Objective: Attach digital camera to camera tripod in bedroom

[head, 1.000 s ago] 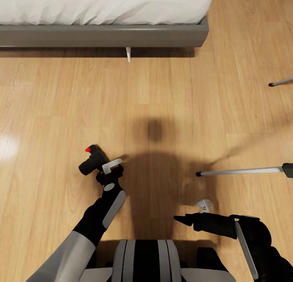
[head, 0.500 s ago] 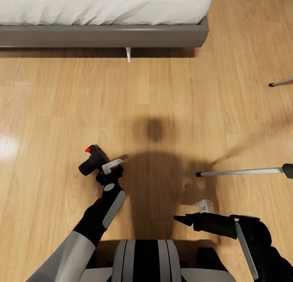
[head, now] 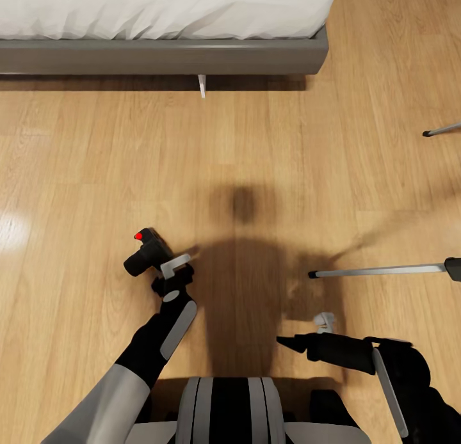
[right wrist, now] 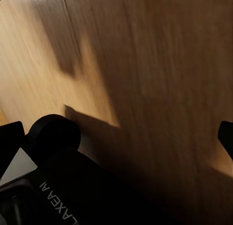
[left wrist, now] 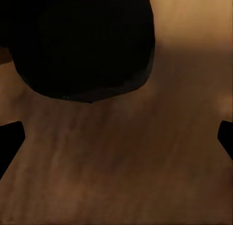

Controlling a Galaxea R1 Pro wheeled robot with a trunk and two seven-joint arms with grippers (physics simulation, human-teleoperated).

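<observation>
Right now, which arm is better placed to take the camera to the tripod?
Left. The left gripper is already at the digital camera, open and not yet gripping it. The right gripper is empty, though nearer the camera tripod leg. Whether the left can reach the tripod's head can't be judged.

Grey-framed white bed [head: 160, 22] at the far edge of light wood floor [head: 256, 150]
</observation>
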